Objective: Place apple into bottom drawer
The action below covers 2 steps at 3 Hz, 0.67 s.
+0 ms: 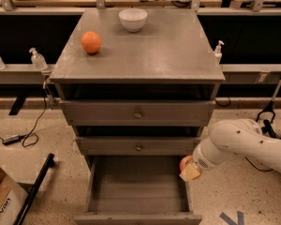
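Observation:
The apple [184,163] is small and red-orange, held in my gripper [187,168] at the end of the white arm [239,142]. The gripper is shut on it, at the right rim of the open bottom drawer [138,184], just over its right wall. The drawer is pulled out at the foot of the grey cabinet and its grey floor is bare. Most of the apple is hidden by the gripper's pale fingers [190,173].
On the cabinet top [178,50] lie an orange round fruit [91,42] and a white bowl [133,19]. Two knobbed drawers [137,113] above are closed. A cardboard box [2,205] and a black bar [35,191] are on the floor at left.

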Each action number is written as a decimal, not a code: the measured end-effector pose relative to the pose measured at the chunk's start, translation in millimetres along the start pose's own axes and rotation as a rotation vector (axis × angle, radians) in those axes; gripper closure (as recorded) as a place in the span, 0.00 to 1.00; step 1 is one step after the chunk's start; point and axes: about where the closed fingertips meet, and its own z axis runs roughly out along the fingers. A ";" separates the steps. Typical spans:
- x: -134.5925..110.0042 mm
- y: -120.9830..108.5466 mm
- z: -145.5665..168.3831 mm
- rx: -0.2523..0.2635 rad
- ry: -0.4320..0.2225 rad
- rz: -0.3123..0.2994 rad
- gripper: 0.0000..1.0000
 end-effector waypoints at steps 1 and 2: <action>2.5 8.9 1.2 0.020 0.018 -0.041 1.00; -7.7 17.7 -4.0 0.101 0.017 -0.108 1.00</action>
